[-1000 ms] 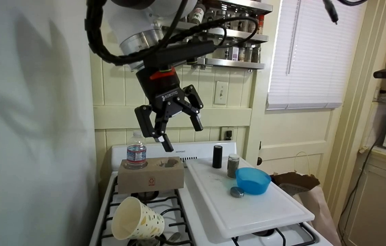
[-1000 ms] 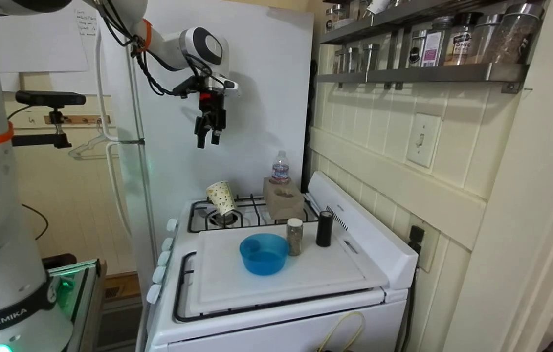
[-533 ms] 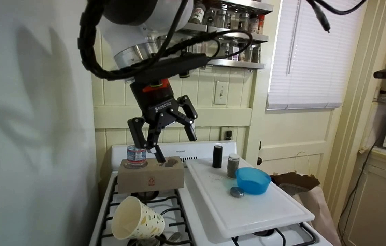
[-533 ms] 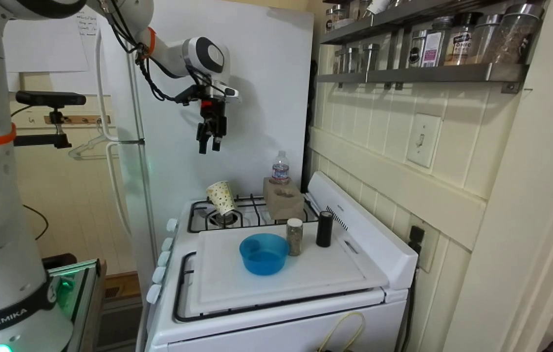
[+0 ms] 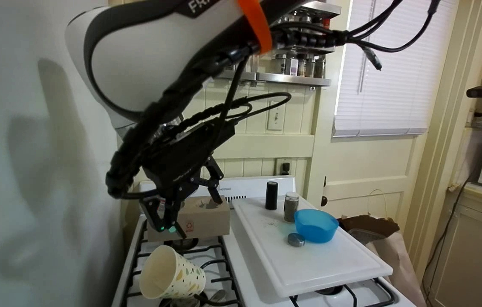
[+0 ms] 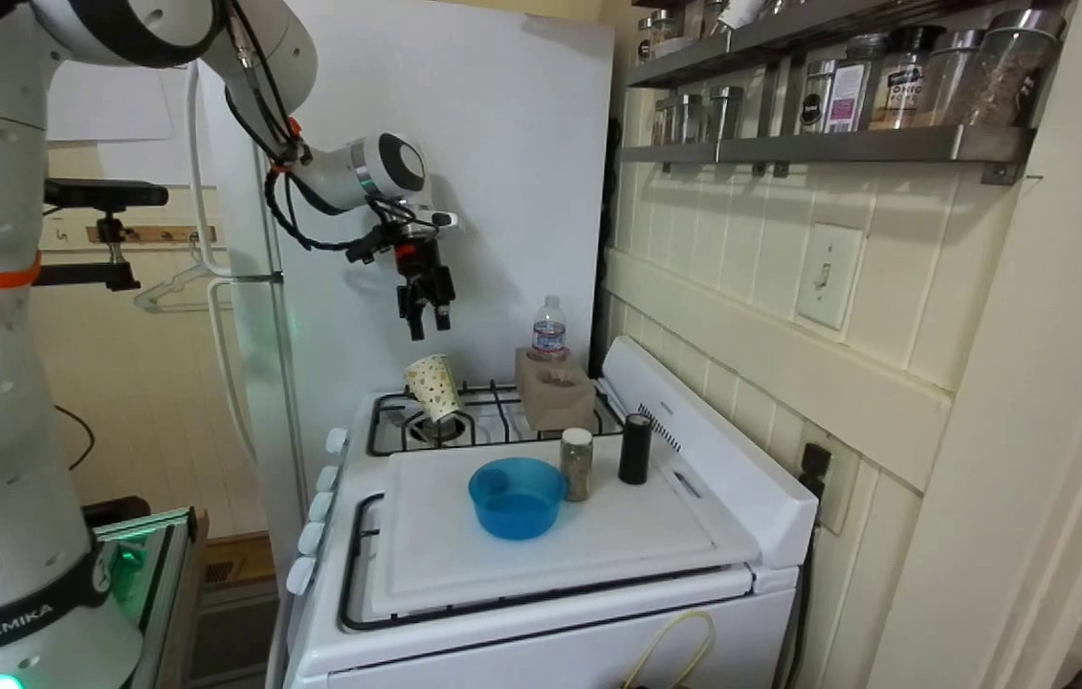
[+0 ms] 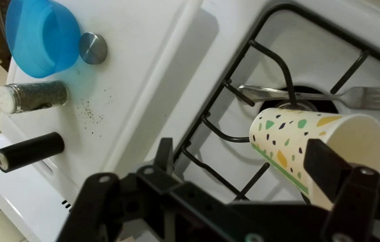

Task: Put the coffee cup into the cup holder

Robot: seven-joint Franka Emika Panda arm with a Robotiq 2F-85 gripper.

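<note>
The coffee cup [image 5: 181, 275], cream with coloured spots, lies tilted on its side on the stove grate; it shows in both exterior views [image 6: 432, 388] and in the wrist view [image 7: 284, 144]. The cup holder [image 5: 206, 224], a tan cardboard carrier, stands on the grate behind it, also seen in an exterior view [image 6: 555, 402]. One of its hollows shows no cup. My gripper [image 5: 199, 215] is open and empty, above the cup [image 6: 430, 327]. In the wrist view my gripper [image 7: 242, 146] has its fingers wide apart, one overlapping the cup's rim side in the picture.
A water bottle [image 6: 548, 330] stands in the holder's other hollow. A white board [image 5: 309, 268] bears a blue bowl [image 5: 316, 226], a spice jar [image 5: 291, 207], a black cylinder [image 5: 271, 196] and a metal lid [image 5: 296, 239]. A fork [image 7: 354, 97] lies under the cup. A white wall-like panel [image 6: 502, 191] stands beside the arm.
My gripper has come down toward the stove and the cup, staying open. The arm's forearm now fills more of an exterior view. The cup and holder have not moved.
</note>
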